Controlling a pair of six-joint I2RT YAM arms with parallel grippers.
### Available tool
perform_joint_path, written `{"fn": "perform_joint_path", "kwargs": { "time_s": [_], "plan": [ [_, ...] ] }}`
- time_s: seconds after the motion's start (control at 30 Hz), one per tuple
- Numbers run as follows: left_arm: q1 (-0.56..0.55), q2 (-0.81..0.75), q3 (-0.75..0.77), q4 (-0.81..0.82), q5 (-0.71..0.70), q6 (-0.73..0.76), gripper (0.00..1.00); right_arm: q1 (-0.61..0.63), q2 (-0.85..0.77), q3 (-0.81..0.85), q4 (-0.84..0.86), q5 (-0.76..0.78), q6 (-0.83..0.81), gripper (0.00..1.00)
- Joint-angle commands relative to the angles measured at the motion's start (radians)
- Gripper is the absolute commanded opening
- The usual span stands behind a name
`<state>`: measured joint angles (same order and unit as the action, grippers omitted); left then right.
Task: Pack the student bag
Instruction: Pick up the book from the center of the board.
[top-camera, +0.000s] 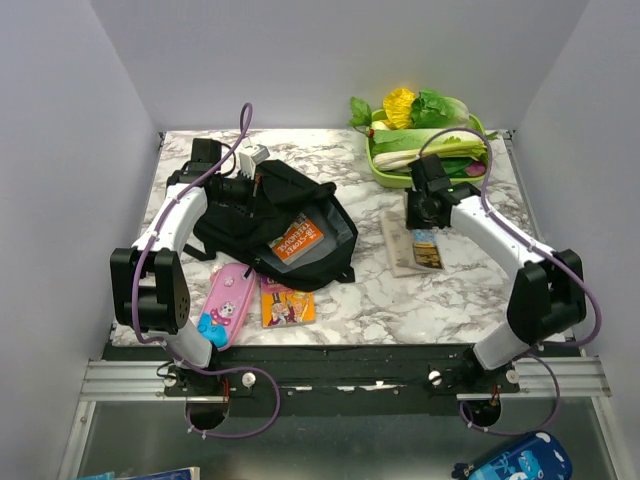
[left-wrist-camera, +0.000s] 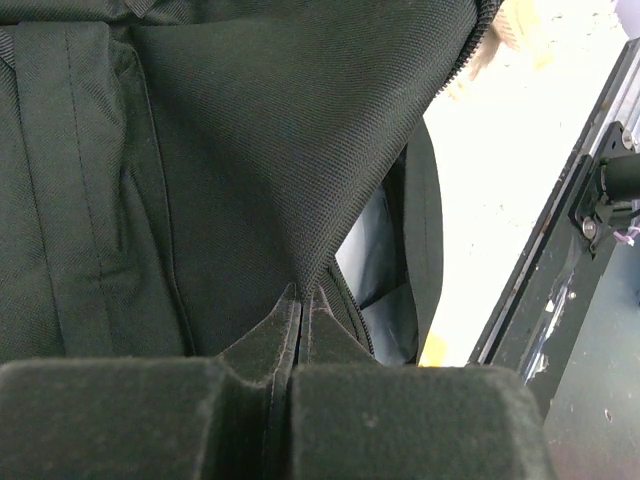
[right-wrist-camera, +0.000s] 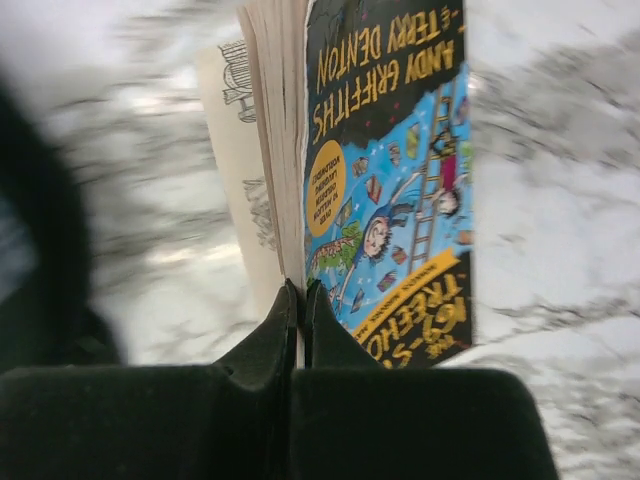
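Left claw (left-wrist-camera: 300, 292) is squeezed shut on a fold of the black student bag (left-wrist-camera: 250, 150), and the cloth is pulled to a point at its tips. Near this claw, to its right, an orange book (top-camera: 297, 240) sits in the open bag. Further right, the right claw (right-wrist-camera: 300, 292) is squeezed shut on the edge of a blue book (right-wrist-camera: 390, 200). White table (right-wrist-camera: 560, 200) lies behind that book.

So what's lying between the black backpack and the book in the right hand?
Nothing: in the overhead view, only bare marble table separates the backpack from the book held by the right hand.
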<state>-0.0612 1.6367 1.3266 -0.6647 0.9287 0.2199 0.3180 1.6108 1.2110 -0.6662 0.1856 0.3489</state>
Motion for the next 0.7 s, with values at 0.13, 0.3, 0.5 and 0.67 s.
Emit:
{"fn": "perform_joint_path", "kwargs": {
  "time_s": [0.13,0.3,0.5,0.67],
  "plan": [
    [-0.003,-0.044,-0.006,0.024,0.055,-0.005,0.0,0.251,-0.164,0.159,-0.039,-0.094,-0.068,0.01],
    [-0.003,-0.049,-0.004,0.008,0.053,0.01,0.0,0.343,-0.209,0.263,-0.123,0.063,-0.122,0.01],
    [-0.003,-0.057,-0.02,0.017,0.052,0.001,0.0,0.431,-0.226,0.428,-0.188,0.172,-0.163,0.01],
    [-0.003,-0.058,-0.024,0.019,0.045,0.001,0.0,0.457,-0.213,0.453,-0.234,0.27,-0.211,0.01]
  ]
}}
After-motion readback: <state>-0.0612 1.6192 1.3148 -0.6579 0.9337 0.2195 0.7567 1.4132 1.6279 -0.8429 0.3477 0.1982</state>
